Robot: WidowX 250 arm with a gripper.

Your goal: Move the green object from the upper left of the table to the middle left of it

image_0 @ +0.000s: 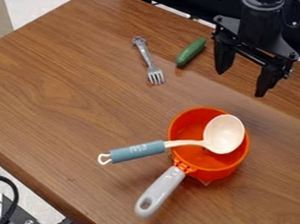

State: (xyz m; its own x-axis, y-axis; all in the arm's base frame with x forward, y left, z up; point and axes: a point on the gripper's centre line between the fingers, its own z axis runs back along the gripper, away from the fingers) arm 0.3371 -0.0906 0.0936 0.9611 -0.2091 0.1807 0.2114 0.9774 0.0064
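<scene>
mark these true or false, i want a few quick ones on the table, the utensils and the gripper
1. The ladle rests across the orange pot. True.
2. The green cucumber is held in the gripper. False: it lies on the table, and the gripper is open and apart from it.
3. The fork lies inside the pot. False: it lies on the table, left of the cucumber in the view.
4. The pot's grey handle points toward the bottom of the view. True.

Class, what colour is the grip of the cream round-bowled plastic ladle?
The grip is grey-blue, clearest in the camera view.
</scene>
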